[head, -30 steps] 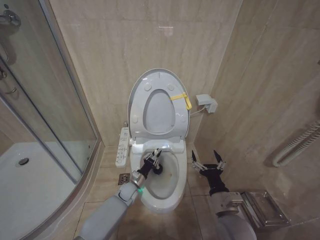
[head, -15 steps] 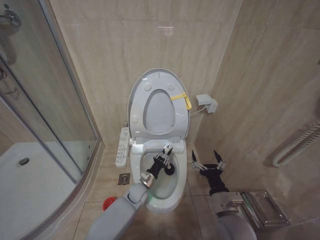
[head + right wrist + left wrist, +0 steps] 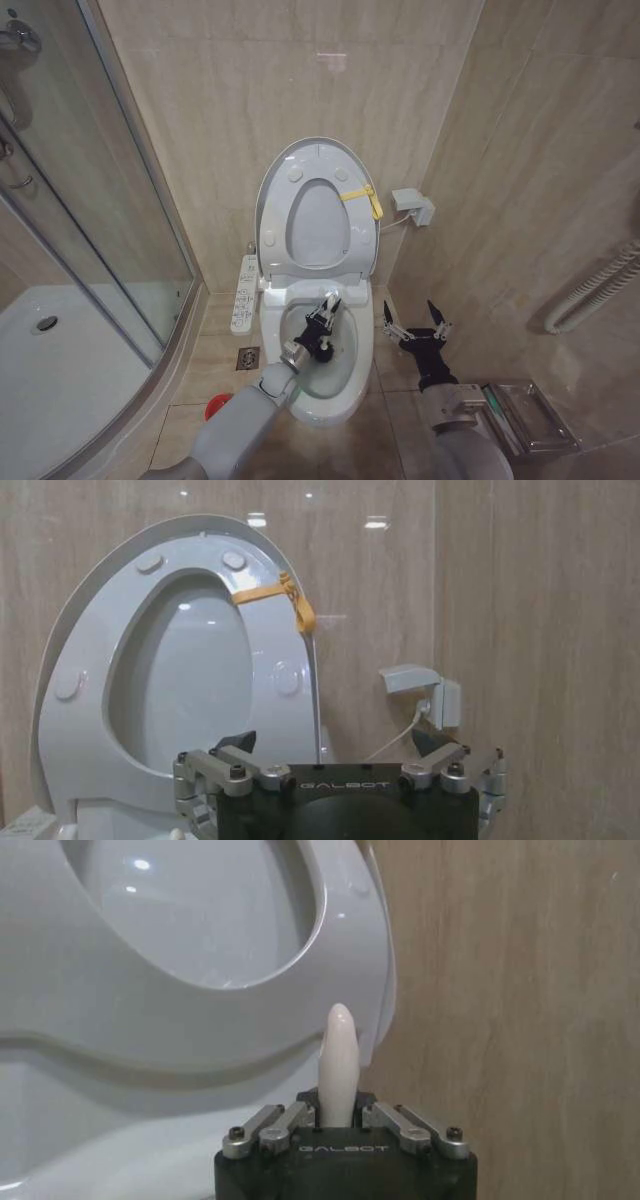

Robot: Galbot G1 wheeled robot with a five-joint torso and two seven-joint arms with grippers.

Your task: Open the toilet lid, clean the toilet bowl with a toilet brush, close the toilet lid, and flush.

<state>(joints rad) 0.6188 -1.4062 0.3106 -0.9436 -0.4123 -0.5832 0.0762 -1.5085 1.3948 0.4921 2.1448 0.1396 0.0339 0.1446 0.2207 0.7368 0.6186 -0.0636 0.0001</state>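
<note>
The toilet lid stands raised against the wall with the seat ring up in front of it; a yellow tag hangs at the rim. Below lies the white toilet bowl. My left gripper reaches over the bowl's rear middle, shut on the toilet brush, whose pale handle sticks up between the fingers. Its bristle head is visible down in the bowl. My right gripper hangs open beside the toilet's right side, holding nothing.
A red holder cup sits on the floor left of the bowl, near a drain. A control panel flanks the toilet. Glass shower enclosure and tray fill the left. Wall socket, hose and metal rack are on the right.
My left gripper swept with the brush from the bowl's left side toward the right, then came back slightly toward the middle. The red cup came into sight. The right arm stayed still.
</note>
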